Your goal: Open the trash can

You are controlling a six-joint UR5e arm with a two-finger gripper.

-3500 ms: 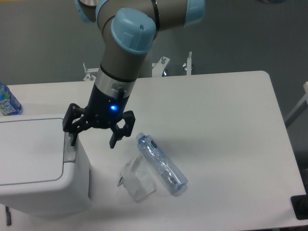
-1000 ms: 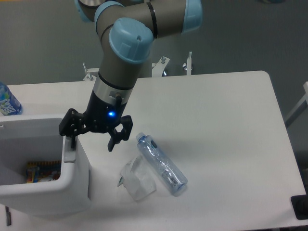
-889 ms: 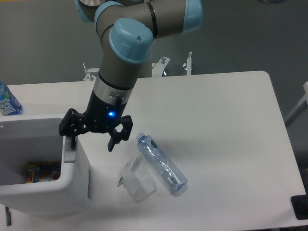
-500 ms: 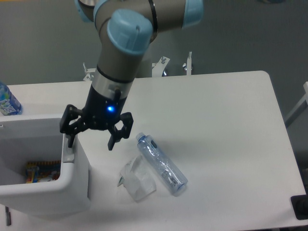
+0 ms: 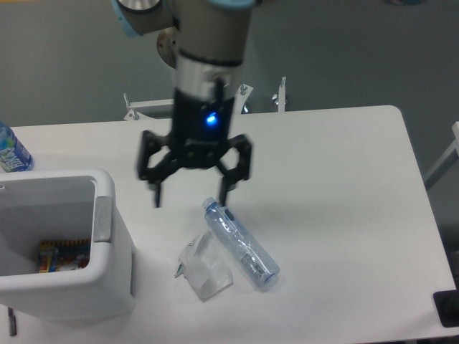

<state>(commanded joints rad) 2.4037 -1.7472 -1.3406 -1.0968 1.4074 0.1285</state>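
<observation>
The white trash can [image 5: 115, 276] stands at the table's front left with its top open; colourful rubbish [image 5: 61, 256] shows inside. The lid is out of view. The grey push-button tab [image 5: 103, 219] sits on its right rim. My gripper [image 5: 191, 195] is open and empty, fingers spread wide, hanging above the table to the right of the can, apart from it. Its right fingertip is just above the cap end of the clear plastic bottle [image 5: 242, 244].
A crumpled clear plastic cup or wrapper [image 5: 204, 269] lies beside the bottle. A blue-labelled bottle [image 5: 11, 152] stands at the far left edge. Metal brackets [image 5: 280, 94] are at the table's back edge. A dark object [image 5: 447, 308] is at the lower right corner.
The trash can's lid, shut 3.5 s ago, has opened. My gripper has left the tab and moved right and slightly up, away from the can, still open.
</observation>
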